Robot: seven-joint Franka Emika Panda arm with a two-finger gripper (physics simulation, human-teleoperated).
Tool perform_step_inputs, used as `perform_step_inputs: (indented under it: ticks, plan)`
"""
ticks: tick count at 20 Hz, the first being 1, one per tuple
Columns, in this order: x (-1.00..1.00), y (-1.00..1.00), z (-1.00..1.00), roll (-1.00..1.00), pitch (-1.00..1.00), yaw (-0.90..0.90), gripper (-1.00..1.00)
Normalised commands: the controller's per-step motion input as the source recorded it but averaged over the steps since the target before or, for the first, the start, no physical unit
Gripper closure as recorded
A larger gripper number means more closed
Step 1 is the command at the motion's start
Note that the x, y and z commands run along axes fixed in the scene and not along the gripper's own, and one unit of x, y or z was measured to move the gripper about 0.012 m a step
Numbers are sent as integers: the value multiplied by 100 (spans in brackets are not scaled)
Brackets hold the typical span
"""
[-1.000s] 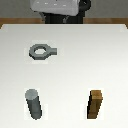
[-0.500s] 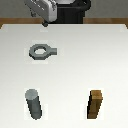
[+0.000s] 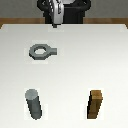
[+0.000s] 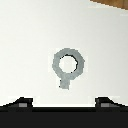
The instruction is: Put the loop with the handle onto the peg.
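The loop with the handle [image 3: 35, 51] lies flat on the white table [image 3: 80, 65], left of the middle in the exterior view, with its tab pointing to that view's right. The peg [image 3: 33, 104], an upright grey cylinder, stands nearer the front on the exterior view's left. My gripper [image 3: 56, 22] hangs high over the table's far edge, well behind the loop and apart from it. In the wrist view the loop [image 4: 57, 64] shows whole and lies beyond my gripper [image 4: 64, 103]. Both dark fingertips [image 4: 22, 104] stand wide apart with nothing between them.
A brown wooden square-sided block [image 3: 96, 104] stands upright at the front on the exterior view's right, level with the peg. The robot's dark base [image 3: 75, 12] sits behind the table's far edge. A brown strip of floor [image 4: 112, 4] shows past the table.
The gripper has swung from the exterior view's left back toward the middle and dropped a little lower. Loop, peg and block have not moved.
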Motion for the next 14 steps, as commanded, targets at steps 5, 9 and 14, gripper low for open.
perform_step_inputs:
  ticks: [5, 9, 14]
  plan:
    - [0, 0, -60, 0, 0, 0, -100]
    - [0, 0, -100, 0, 0, 0, -100]
    - [0, -20, -20, 0, 0, 0, -100]
